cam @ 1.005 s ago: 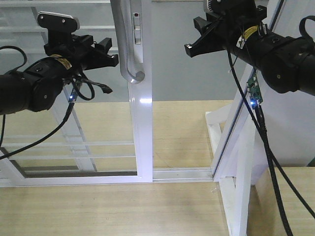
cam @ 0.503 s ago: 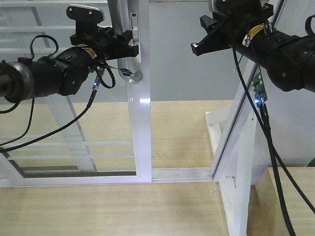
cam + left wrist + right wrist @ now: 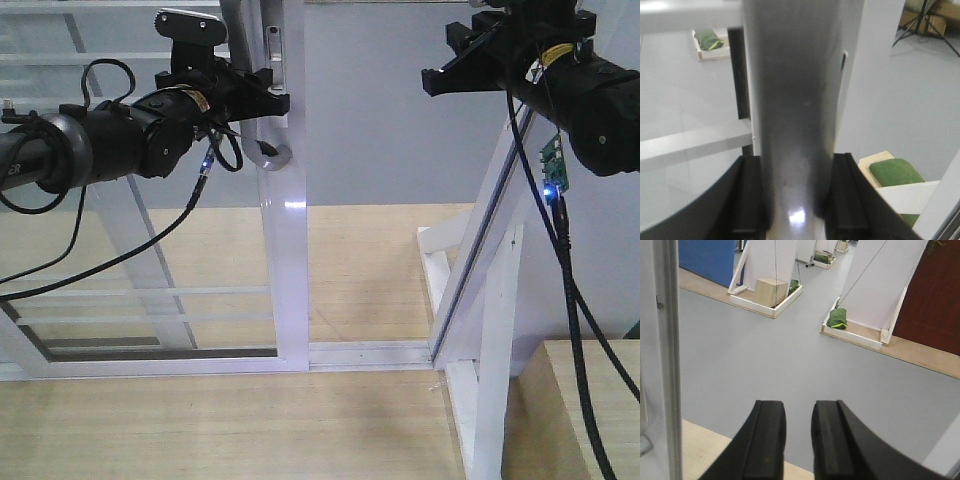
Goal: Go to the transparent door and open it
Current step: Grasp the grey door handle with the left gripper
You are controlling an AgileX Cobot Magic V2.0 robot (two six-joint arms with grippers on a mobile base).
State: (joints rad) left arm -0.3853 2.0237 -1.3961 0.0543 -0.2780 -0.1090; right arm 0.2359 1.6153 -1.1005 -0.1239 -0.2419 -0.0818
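1. Grey floor (image 3: 765,355) fills the rm beyond the door. Light wood-grain boards (image 3: 200,430) cover the near platform, w/ a white bottom track (image 3: 370,352) running across them.
2. Transparent door (image 3: 285,260): upright in the track, left-centre of front view. Clear glass w/ thin white horiz. bars; its white frame edge faces the open gap.
3. Pull handle (image 3: 270,152): curved grey metal on the door's frame edge, upper part of front view. It fills the centre of the left wrist view (image 3: 795,100).
4. Left gripper (image 3: 268,98): at the handle. Fingers (image 3: 747,200) sit one each side of the bar, pressed onto it, pinching it.
5. Right gripper (image 3: 440,80): up in the air, right of the door, well apart from it. Fingers (image 3: 767,440) are nearly together w/ a thin gap, nothing held.
6. Slanted white post (image 3: 480,260): right side, leans up to the right, base on white bracing.
7. Bkgd, right wrist view: white-edged trays w/ upright white panels, tan box (image 3: 769,290), green bundle (image 3: 838,319), blue panel (image 3: 705,255), dark red door (image 3: 935,290).
8. Left wrist view, low right: green cushion (image 3: 895,172) on a pale wood base.
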